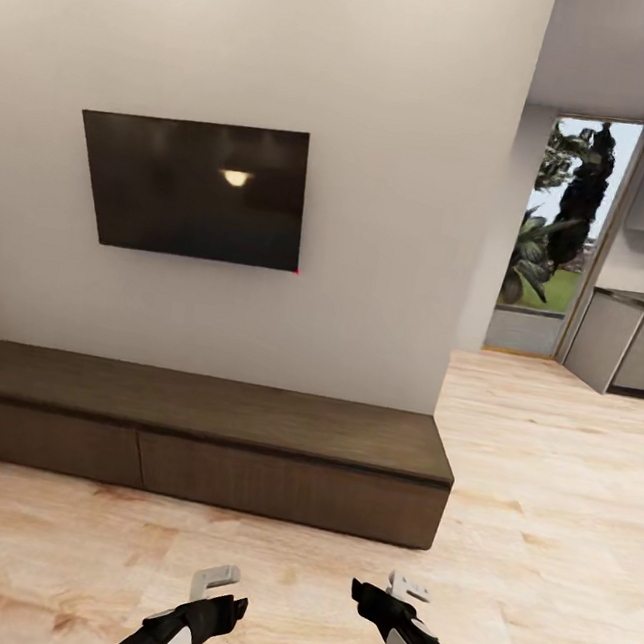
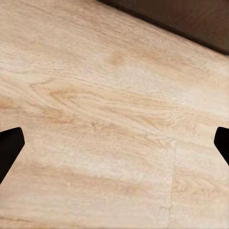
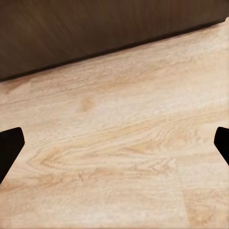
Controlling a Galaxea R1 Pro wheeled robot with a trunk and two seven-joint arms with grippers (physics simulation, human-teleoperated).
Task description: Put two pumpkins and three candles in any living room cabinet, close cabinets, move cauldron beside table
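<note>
Bare wooden floor [image 1: 546,470] open before both arms, long low cabinet [image 1: 197,438] with closed fronts blocking ahead, wall [image 1: 395,220] and television [image 1: 192,188] above.

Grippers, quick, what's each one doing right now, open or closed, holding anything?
Left gripper: open, holding nothing.
Right gripper: open, holding nothing.

There is one cabinet [image 1: 197,438] in the lower half of the head view, with two drawer fronts. One television [image 1: 192,188] hangs at the upper left. One window [image 1: 566,221] is at the upper right. Two claws are at the bottom: left claw [image 1: 215,591], right claw [image 1: 392,591].
</note>
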